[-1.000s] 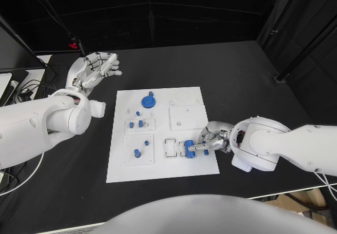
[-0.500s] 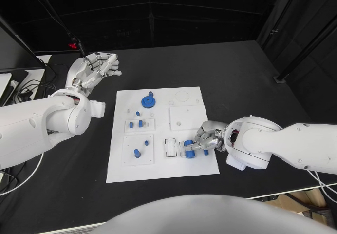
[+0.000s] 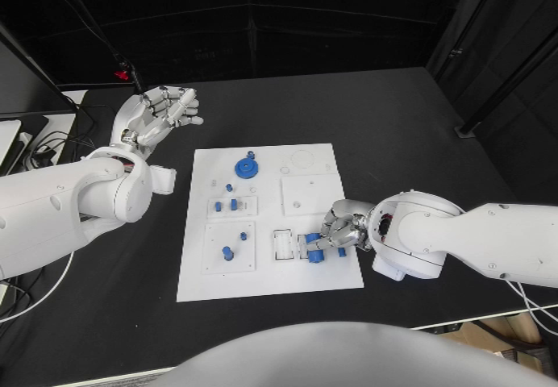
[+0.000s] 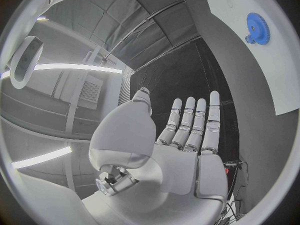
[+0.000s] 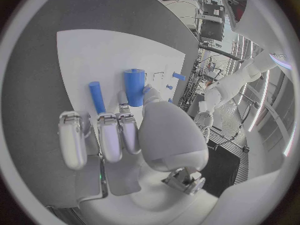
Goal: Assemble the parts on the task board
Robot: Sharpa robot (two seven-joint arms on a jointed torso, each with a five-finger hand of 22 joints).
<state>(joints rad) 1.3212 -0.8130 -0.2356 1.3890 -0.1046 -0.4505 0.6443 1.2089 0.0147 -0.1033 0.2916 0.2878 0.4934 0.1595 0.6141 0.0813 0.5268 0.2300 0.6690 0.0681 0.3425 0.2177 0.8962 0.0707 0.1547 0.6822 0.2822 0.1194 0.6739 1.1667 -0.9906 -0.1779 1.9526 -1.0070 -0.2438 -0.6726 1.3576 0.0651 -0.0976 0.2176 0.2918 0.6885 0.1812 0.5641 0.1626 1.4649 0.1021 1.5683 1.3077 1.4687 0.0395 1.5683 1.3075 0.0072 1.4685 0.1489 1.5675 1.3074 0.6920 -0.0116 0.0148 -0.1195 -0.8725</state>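
The task board [image 3: 265, 278] lies under the right hand [image 3: 339, 229], which pinches a blue cylinder [image 5: 134, 86] on the board's near end; a thinner blue peg [image 5: 97, 96] lies just beside it. Farther off, the left hand [image 3: 160, 110] hovers beyond the board's far corner, fingers straight, holding nothing, a blue gear [image 3: 247, 168] near it

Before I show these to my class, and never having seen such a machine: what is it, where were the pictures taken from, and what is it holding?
It is a robot with two white arms ending in silver fingered hands. One camera looks down from its head; two sit at the wrists behind each hand. On the black table lies a white task board carrying small blue parts, among them a blue toothed wheel. The right hand grips a thick blue cylinder on the board, beside a thinner blue peg. The left hand is raised beyond the board, open and empty.
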